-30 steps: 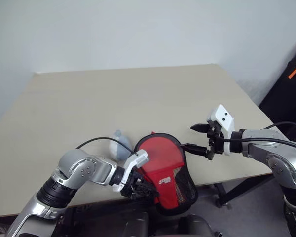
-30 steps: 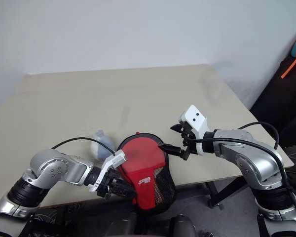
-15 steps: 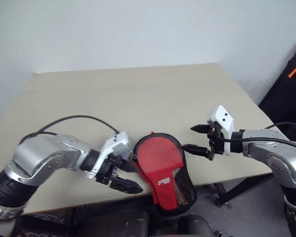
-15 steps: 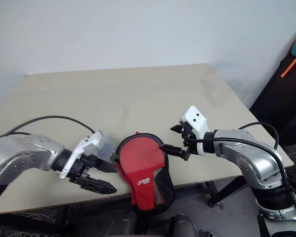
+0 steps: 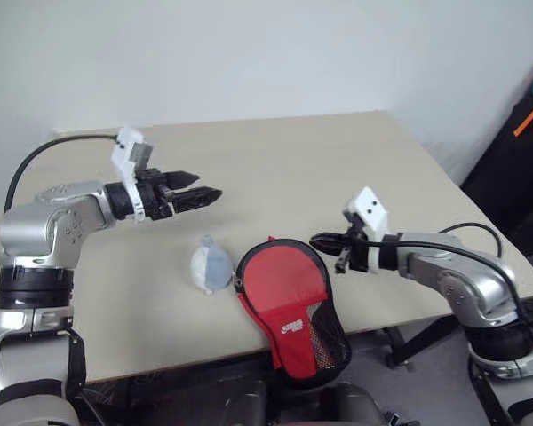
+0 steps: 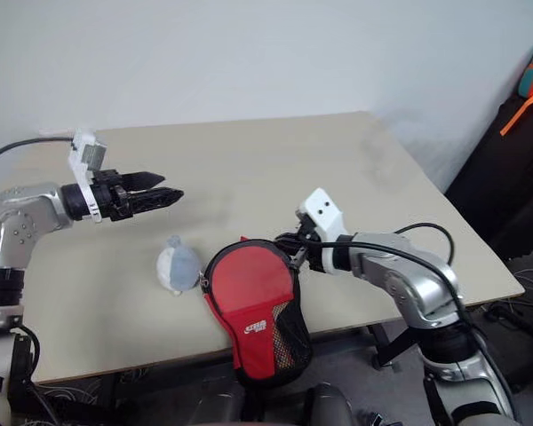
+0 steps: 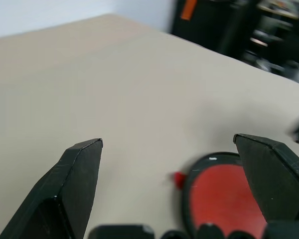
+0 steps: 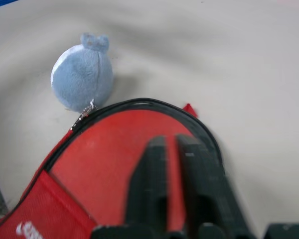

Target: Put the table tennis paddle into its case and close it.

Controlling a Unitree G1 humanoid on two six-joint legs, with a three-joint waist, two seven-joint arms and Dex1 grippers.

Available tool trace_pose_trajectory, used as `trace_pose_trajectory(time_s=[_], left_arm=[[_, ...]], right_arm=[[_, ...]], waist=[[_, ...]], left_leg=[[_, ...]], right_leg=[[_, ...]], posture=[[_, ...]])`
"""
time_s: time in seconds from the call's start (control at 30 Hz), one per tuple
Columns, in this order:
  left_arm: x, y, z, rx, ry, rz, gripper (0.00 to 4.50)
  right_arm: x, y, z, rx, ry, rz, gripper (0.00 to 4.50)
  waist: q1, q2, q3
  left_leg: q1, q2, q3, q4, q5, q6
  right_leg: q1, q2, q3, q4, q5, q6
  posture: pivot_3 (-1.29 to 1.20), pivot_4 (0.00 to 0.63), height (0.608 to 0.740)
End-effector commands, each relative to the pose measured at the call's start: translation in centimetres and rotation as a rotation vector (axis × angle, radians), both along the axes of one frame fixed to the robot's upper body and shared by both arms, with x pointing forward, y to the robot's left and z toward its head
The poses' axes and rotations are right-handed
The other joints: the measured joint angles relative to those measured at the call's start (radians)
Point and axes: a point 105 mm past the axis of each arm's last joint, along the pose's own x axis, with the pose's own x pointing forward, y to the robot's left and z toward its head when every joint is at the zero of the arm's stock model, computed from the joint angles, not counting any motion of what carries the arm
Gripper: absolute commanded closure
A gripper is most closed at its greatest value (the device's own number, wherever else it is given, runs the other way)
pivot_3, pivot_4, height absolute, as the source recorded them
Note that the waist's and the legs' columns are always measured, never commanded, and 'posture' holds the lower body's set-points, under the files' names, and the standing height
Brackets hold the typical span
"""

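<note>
A red case point(image 5: 282, 293) is seen lying at the near edge of a beige table point(image 5: 275, 169), its mesh end overhanging. At its 9 o'clock, a pale blue plush charm point(image 5: 210, 264) rests. The right gripper point(image 5: 323, 241), fingers pressed together, is held at its 2 o'clock rim. The left gripper point(image 5: 202, 193) is held spread wide, above the table at 10 o'clock.

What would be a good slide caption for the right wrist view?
Shut right gripper over the red case, a small grey-blue plush charm lying beside it on the table.
</note>
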Motion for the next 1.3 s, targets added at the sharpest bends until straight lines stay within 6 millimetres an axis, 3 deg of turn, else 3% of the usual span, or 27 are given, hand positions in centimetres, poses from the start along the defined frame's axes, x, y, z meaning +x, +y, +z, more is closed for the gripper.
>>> trace_pose_trajectory(time_s=[0.03, 0.37, 0.53, 0.93, 1.27, 1.3], left_arm=[[-0.8, 0.8, -0.5, -0.055, 0.004, 0.035, 0.0], [-3.5, 0.7, -6.0, -0.127, 0.191, 0.081, 0.0], [-4.6, 0.8, -10.5, -0.137, 0.307, 0.126, 0.0], [-6.1, 1.0, -13.8, -0.164, 0.399, 0.187, 0.0], [-6.9, -0.6, -14.3, -0.206, 0.433, 0.142, 0.0], [-6.9, -0.7, -14.2, -0.211, 0.433, 0.141, 0.18]], right_arm=[[0.9, 1.0, 0.0, -0.009, -0.05, -0.022, 4.47], [1.7, 3.6, -2.8, 0.004, -0.011, -0.019, 4.47], [1.9, 5.1, -5.7, 0.006, 0.046, -0.01, 4.47], [0.9, 6.0, -7.9, -0.014, 0.088, 0.027, 4.47], [0.3, 5.9, -9.0, -0.05, 0.102, 0.044, 4.47], [0.2, 5.9, -9.1, -0.052, 0.103, 0.045, 4.49]], waist=[[-0.005, -0.001, 0.0], [-0.003, -0.003, -0.001], [-0.014, -0.003, -0.002], [-0.032, -0.004, -0.006], [-0.031, 0.0, -0.017], [-0.031, 0.0, -0.017]], left_leg=[[0.0, 0.0, 0.0, 0.001, 0.0, 0.0], [0.001, 0.0, 0.001, 0.001, 0.0, 0.0], [0.003, 0.0, 0.004, -0.002, 0.001, -0.001], [0.005, 0.0, 0.005, -0.007, 0.003, -0.005], [0.007, 0.0, 0.005, -0.008, 0.003, -0.005], [0.007, 0.0, 0.006, -0.008, 0.003, -0.005]], right_leg=[[0.0, 0.0, 0.0, 0.0, 0.0, 0.0], [-0.001, -0.001, 0.0, 0.0, 0.001, -0.001], [-0.001, -0.001, 0.002, 0.0, 0.003, 0.001], [-0.001, 0.0, 0.003, 0.001, 0.005, -0.002], [-0.001, -0.001, 0.003, 0.001, 0.005, -0.003], [-0.001, -0.001, 0.003, 0.001, 0.005, -0.002]], posture=[[0.0, 0.0, 0.715], [0.0, 0.0, 0.715], [0.0, 0.0, 0.715], [0.0, 0.0, 0.715], [0.0, 0.0, 0.715], [0.0, 0.0, 0.715]])
